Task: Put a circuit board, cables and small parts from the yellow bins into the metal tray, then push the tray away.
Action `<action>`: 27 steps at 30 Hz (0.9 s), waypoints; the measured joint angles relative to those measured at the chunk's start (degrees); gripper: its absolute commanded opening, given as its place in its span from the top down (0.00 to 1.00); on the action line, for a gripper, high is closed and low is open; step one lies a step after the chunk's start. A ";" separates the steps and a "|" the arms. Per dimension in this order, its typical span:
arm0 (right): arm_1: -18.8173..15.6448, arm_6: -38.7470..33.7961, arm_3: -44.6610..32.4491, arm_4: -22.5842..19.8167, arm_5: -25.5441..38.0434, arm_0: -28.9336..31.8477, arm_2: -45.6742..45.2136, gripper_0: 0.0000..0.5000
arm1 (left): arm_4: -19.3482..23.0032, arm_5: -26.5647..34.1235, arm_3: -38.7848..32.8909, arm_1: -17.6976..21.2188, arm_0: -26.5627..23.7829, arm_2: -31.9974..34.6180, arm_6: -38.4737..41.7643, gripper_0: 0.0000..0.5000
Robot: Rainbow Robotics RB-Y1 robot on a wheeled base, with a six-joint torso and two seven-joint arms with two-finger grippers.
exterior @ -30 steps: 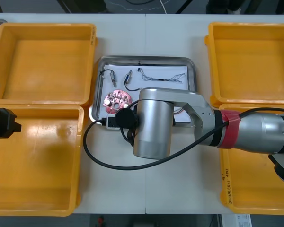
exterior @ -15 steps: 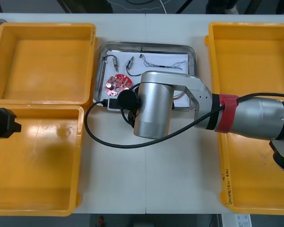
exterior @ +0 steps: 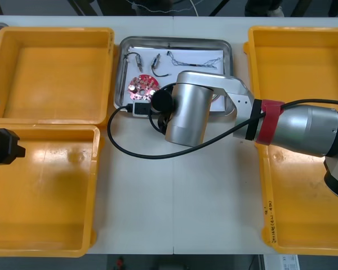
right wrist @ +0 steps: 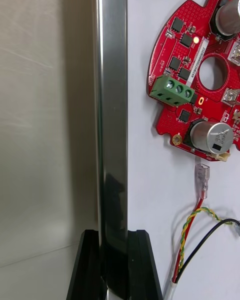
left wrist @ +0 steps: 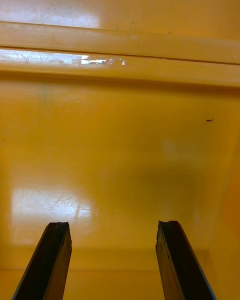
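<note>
Right gripper (right wrist: 114, 242): the fingers pinch the near rim of the tray (right wrist: 112, 105), one on each side of the wall. That hold suits steering a push.
Tray contents: the circuit board (right wrist: 197, 80) lies flat on the white inside, near the red and yellow cable (right wrist: 187, 225) and a black cable (right wrist: 202, 245). Small metal parts (exterior: 136, 56) and a thin twisted cable (exterior: 194, 59) sit toward the far rim.
Stage: loading looks finished, so this is likely the push away.
Left gripper (left wrist: 114, 230): the fingers are apart and hold nothing. It is parked over the near left bin (left wrist: 120, 130), clear of the work.
Risk: the rim could slip from the pinch and skew the tray on the bench (exterior: 174, 197).

Silver arm (exterior: 304, 132) bears red band (exterior: 266, 130), looping black cable (exterior: 136, 153), black right claw (right wrist: 116, 235).
</note>
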 measured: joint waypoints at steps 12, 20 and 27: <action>-0.47 4.84 6.51 0.00 -7.24 -1.57 0.03 1.00 | 0.00 0.00 0.00 0.00 0.00 0.00 0.00 0.00; -0.50 4.84 10.23 0.00 -10.52 -2.58 0.04 1.00 | 0.00 0.00 -0.01 0.00 0.01 0.00 0.00 0.00; -0.50 4.84 11.83 0.00 -10.74 -2.91 -0.23 0.88 | 0.00 0.00 -0.01 0.00 0.01 0.00 0.00 0.00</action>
